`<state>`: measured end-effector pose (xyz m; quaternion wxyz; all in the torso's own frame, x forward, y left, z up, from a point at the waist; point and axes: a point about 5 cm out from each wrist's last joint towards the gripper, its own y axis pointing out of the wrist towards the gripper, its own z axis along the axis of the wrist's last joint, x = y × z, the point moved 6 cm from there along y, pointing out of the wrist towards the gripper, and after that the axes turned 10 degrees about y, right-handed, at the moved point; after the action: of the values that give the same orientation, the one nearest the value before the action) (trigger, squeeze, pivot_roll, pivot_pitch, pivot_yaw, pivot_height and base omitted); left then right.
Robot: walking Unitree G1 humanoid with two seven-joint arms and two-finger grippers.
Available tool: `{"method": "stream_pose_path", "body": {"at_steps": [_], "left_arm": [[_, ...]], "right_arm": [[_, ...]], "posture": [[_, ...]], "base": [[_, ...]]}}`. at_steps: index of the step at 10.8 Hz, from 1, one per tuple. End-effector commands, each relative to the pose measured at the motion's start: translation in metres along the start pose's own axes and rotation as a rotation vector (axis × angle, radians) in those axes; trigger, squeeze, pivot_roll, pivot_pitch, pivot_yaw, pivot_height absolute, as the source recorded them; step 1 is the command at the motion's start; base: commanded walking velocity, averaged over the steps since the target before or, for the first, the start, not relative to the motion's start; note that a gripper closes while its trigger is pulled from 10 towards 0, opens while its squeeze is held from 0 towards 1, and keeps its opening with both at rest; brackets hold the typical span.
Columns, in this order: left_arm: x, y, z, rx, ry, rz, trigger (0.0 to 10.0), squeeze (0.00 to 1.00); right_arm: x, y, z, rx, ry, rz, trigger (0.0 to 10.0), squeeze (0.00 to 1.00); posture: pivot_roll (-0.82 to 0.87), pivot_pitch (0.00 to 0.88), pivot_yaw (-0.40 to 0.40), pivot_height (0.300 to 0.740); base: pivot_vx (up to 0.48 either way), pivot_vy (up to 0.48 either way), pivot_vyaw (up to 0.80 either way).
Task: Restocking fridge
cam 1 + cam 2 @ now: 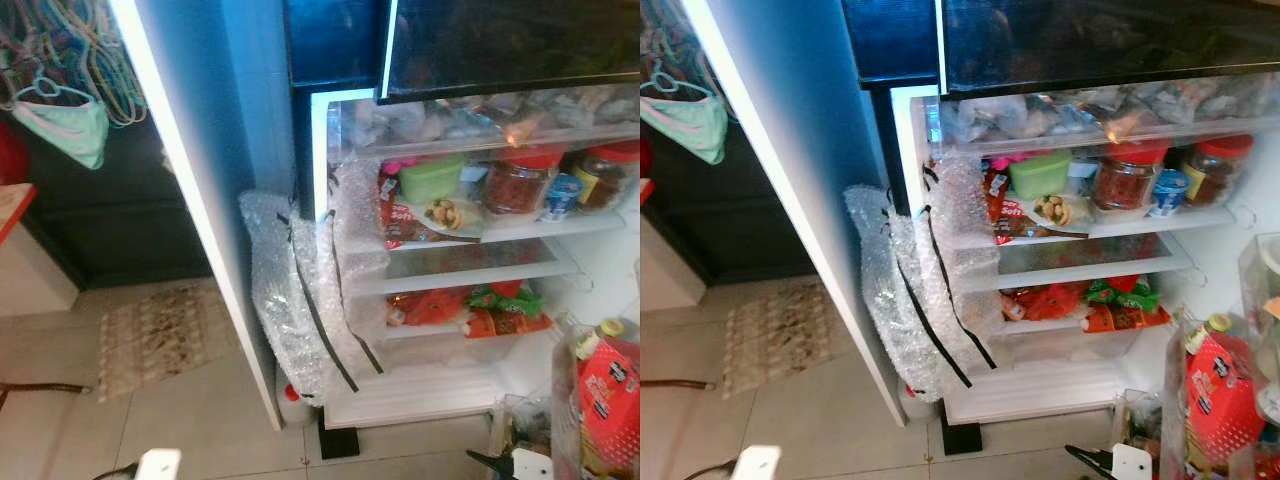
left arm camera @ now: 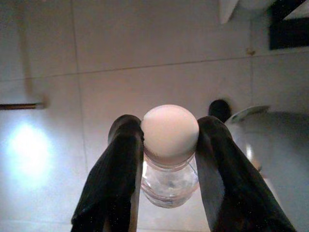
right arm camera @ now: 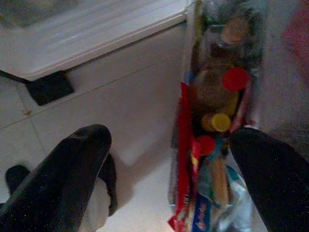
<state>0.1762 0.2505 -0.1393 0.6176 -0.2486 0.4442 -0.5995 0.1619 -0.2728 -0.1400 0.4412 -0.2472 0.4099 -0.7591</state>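
Gripping a bottle (image 2: 169, 164), the left gripper (image 2: 170, 145) has its two black fingers (image 2: 120, 169) pressed against the sides of the white cap (image 2: 170, 133) — clear body below, pale floor tiles (image 2: 145, 43) beyond. The right gripper (image 3: 169, 164) hangs with fingers spread wide and nothing between them, above the floor beside a door bin (image 3: 217, 121) packed with bottles, red and yellow caps showing.

From the head, the fridge (image 1: 450, 250) stands open ahead and to the right. Its top shelf (image 1: 500, 225) carries a green tub (image 1: 432, 178), two red-lidded jars (image 1: 518, 180) and a small blue-and-white cup (image 1: 563, 196), with red packets at the left end. The shelf (image 1: 470, 265) under it looks bare; lower down lie red and green packets (image 1: 470, 308). Bubble wrap (image 1: 295, 300) with black tape hangs off the left edge of the fridge, reaching toward the floor. On the near right, the door (image 1: 600, 400) holds a red pack and a yellow-capped bottle. Far left — a mat (image 1: 160, 335) on the tiles, and a mint-green cloth (image 1: 65, 125) hanging among hangers.
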Motion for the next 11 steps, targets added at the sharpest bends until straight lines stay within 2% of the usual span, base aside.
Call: {"method": "stream_pose_path", "body": {"at_steps": [1, 11], "left_arm": [[-0.002, -0.002, -0.01, -0.029, -0.007, 0.001, 10.0, 0.0], [0.0, 0.001, 0.004, 0.009, -0.005, 0.0, 10.0, 0.0]], "right_arm": [[0.002, -0.001, -0.002, -0.002, -0.005, -0.014, 10.0, 0.0], [0.01, -0.001, 0.0, 0.021, -0.017, -0.084, 10.0, 0.0]], "posture": [[-0.04, 0.0, 0.038, 0.74], [-0.04, 0.0, 0.034, 0.74]], "base": [[0.0, 0.0, 0.0], [0.0, 0.0, 0.0]]}}
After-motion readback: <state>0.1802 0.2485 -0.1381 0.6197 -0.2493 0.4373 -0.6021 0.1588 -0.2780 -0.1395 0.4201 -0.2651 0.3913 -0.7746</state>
